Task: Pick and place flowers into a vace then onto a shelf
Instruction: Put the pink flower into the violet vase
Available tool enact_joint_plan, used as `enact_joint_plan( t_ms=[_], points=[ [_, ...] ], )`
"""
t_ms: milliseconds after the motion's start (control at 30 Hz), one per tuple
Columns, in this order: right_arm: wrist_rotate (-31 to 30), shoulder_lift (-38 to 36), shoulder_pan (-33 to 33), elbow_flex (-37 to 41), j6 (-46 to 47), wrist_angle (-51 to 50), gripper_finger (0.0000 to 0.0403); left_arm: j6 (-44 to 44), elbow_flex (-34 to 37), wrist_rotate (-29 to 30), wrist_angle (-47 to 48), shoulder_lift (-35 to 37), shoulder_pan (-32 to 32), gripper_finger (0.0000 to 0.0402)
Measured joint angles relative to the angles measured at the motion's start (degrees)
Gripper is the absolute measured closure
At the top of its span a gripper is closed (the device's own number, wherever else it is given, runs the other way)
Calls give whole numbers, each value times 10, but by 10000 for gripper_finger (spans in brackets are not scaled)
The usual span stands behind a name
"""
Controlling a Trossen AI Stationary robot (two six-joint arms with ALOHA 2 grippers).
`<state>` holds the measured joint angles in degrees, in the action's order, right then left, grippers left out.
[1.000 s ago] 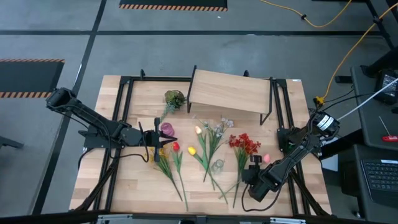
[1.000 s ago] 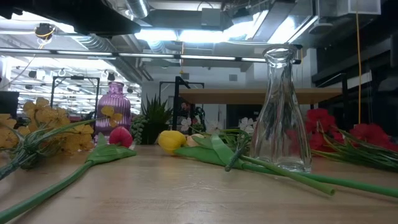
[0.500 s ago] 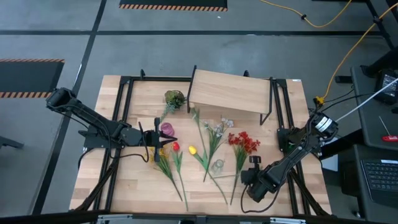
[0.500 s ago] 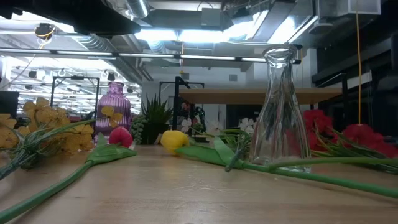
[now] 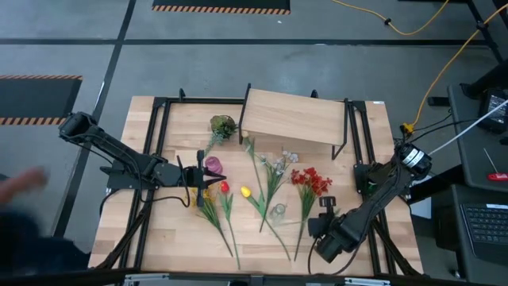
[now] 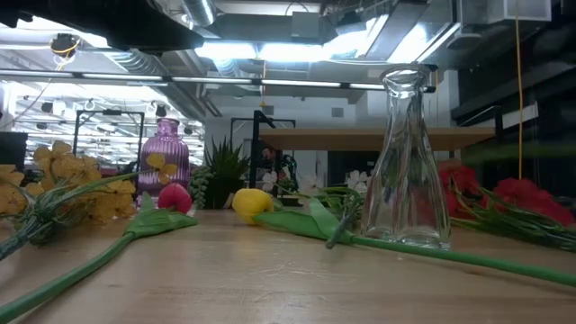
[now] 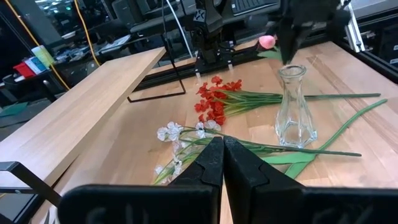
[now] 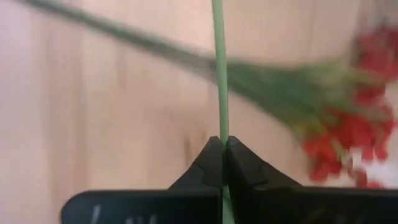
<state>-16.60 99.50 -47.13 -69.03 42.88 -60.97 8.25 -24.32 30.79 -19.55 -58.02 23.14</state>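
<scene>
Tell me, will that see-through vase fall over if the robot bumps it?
Maybe. The clear glass vase is tall and narrow-necked, so a high bump could tip it. It looks empty, so probably light. Being glass, it might break.

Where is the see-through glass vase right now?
From above, the clear glass vase stands upright on the table near its front middle, just left of the red flowers and right of the yellow tulip.

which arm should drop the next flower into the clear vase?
Right. The right gripper is shut on a green flower stem, and sits near the clear glass vase. The left gripper is shut on nothing, parked by the purple vase, farther off.
</scene>
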Motion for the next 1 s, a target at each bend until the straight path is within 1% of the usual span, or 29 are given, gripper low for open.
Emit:
enact_joint_plan(
  t_ms=[200, 400, 500, 567, 733, 867, 1000],
  points=[
    [-34, 0, 4, -49, -66, -9, 402, 0, 0, 0, -19, 0, 0, 395],
    [-92, -1, 18, -109, -105, -61, 402, 0, 0, 0, -32, 0, 0, 387],
    [-107, -1, 29, -135, -134, -91, 402, -5, 0, 1, -33, 0, 0, 382],
    [-114, -1, 38, -149, -168, -96, 403, -25, 0, 4, -35, 0, 0, 379],
    [-156, -1, 63, -157, -271, -109, 403, -64, 0, 8, -35, 0, 0, 378],
    [-159, -1, 93, -157, -320, -107, 403, -57, 0, 2, -34, 0, 0, 380],
    [-161, -1, 126, -157, -366, -107, 403, -64, 0, 22, -35, 0, -2, 374]
  ],
)
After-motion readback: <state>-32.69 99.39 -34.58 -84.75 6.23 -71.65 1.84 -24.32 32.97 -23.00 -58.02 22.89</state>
